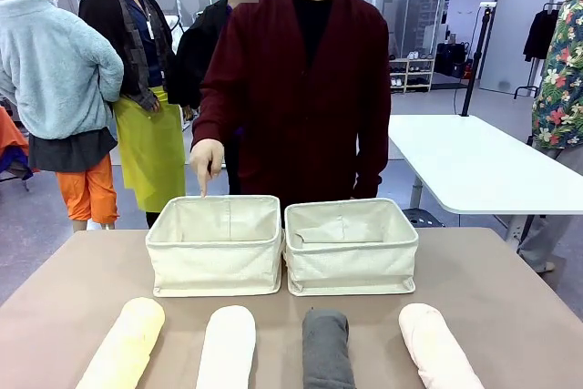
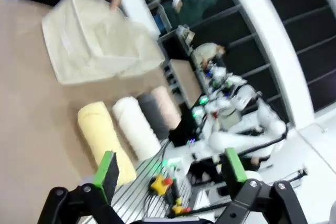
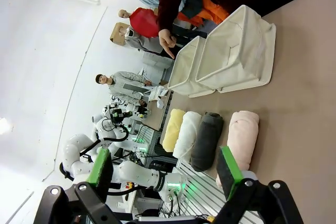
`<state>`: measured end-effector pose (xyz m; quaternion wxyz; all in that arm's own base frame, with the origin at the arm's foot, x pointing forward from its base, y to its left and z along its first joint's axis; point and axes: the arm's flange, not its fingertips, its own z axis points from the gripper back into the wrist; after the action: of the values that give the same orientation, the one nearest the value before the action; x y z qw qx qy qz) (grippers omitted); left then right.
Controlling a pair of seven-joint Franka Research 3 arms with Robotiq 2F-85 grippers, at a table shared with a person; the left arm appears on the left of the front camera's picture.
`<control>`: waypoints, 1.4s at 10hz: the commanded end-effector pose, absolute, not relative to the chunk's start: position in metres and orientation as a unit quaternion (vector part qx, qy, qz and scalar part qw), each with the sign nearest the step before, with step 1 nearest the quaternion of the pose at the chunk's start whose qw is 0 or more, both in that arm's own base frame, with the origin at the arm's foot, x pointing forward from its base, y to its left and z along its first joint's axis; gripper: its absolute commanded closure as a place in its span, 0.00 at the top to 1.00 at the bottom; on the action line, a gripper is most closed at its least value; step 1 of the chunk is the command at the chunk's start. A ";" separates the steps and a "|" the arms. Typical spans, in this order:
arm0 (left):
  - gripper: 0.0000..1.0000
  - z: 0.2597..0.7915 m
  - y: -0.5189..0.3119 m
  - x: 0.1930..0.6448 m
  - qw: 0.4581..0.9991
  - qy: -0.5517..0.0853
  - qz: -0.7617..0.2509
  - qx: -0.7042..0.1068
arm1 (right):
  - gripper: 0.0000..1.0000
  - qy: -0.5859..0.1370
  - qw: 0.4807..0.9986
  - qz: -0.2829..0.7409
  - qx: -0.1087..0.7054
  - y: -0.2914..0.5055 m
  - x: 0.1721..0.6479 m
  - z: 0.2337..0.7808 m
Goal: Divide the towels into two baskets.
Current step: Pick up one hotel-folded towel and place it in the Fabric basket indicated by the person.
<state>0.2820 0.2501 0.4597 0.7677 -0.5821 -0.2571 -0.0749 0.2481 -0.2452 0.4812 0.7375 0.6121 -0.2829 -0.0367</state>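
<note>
The four towels lie in a row on the near part of the tabletop (image 1: 519, 316), side by side but not touching: the pale yellow towel (image 1: 123, 343), the white towel (image 1: 228, 345), the dark grey towel (image 1: 326, 348) and the pale pink towel (image 1: 437, 345). Behind them stand the left basket (image 1: 216, 261) and the right basket (image 1: 351, 266), close together, and both look empty. The person's hand (image 1: 207, 159) points one finger down at the far rim of the left basket.

The left end effector (image 2: 170, 169) hangs in the air with its fingers spread wide and nothing between them. The right end effector (image 3: 164, 167) is spread and empty in the same way.

I judge the rolls to be light, soft and easy to squash. A roll may come loose if it is taken by one end, so a pinch across the middle seems safest. The baskets have soft sides and could bend or slide if pushed.

The tabletop is plain, brown and matte. Beyond it is an open room with a white table (image 1: 483, 166) at the far right.
</note>
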 end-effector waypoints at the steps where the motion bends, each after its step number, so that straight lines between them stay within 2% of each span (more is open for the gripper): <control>1: 1.00 0.472 0.188 0.285 0.835 -0.194 -0.114 -0.502 | 1.00 -0.288 0.735 -0.032 0.613 -0.246 0.245 0.484; 3: 1.00 0.476 0.130 0.288 0.878 -0.161 -0.150 -0.426 | 1.00 -0.288 0.735 -0.032 0.613 -0.246 0.245 0.484; 6: 1.00 0.466 0.062 0.294 0.914 -0.114 -0.187 -0.342 | 1.00 -0.288 0.735 -0.032 0.613 -0.246 0.245 0.484; 11: 1.00 0.433 0.005 0.311 0.945 -0.084 -0.173 -0.266 | 1.00 -0.288 0.735 -0.032 0.613 -0.246 0.245 0.484; 14: 1.00 0.392 -0.028 0.312 0.958 -0.072 -0.156 -0.230 | 1.00 -0.288 0.735 -0.032 0.613 -0.246 0.245 0.484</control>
<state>0.3511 -0.0106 0.4387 0.9482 -0.2540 -0.0730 -0.1761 0.2478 -0.2459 0.4806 0.7375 0.6123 -0.2826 -0.0380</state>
